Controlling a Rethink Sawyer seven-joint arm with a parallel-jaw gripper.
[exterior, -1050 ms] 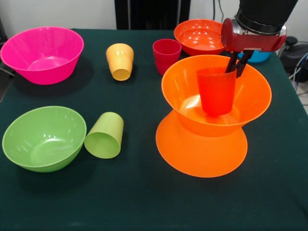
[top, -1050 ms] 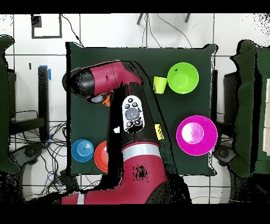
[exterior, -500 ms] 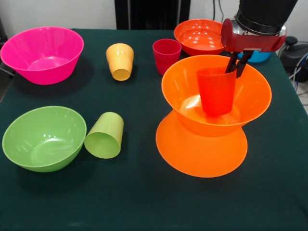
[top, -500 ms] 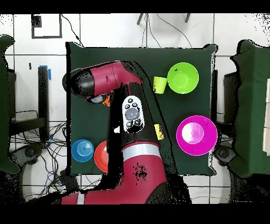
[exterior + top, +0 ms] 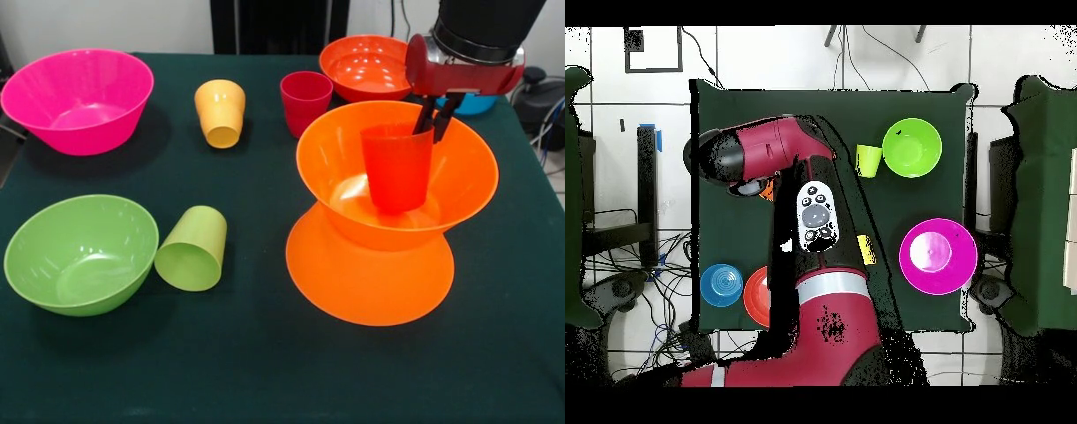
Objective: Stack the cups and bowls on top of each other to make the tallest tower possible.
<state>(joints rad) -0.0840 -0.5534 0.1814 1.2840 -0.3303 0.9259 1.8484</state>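
The tower stands at the right of the front view: one large orange bowl (image 5: 371,287) lies upside down, and a second orange bowl (image 5: 463,181) sits upright on it. A red-orange cup (image 5: 397,168) stands slightly tilted inside the upper bowl. My gripper (image 5: 434,122) comes down from above, its two dark fingers shut on the cup's right rim. In the overhead view the arm (image 5: 770,150) hides most of the tower and the gripper. The large pink bowl (image 5: 78,99) rests at the far left.
A yellow-orange cup (image 5: 220,112), a magenta-red cup (image 5: 305,102) and a round red-orange bowl (image 5: 364,66) stand along the far side. A blue bowl (image 5: 472,104) peeks out behind the gripper. The lime green bowl (image 5: 79,253) and a tipped green cup (image 5: 192,249) lie near left.
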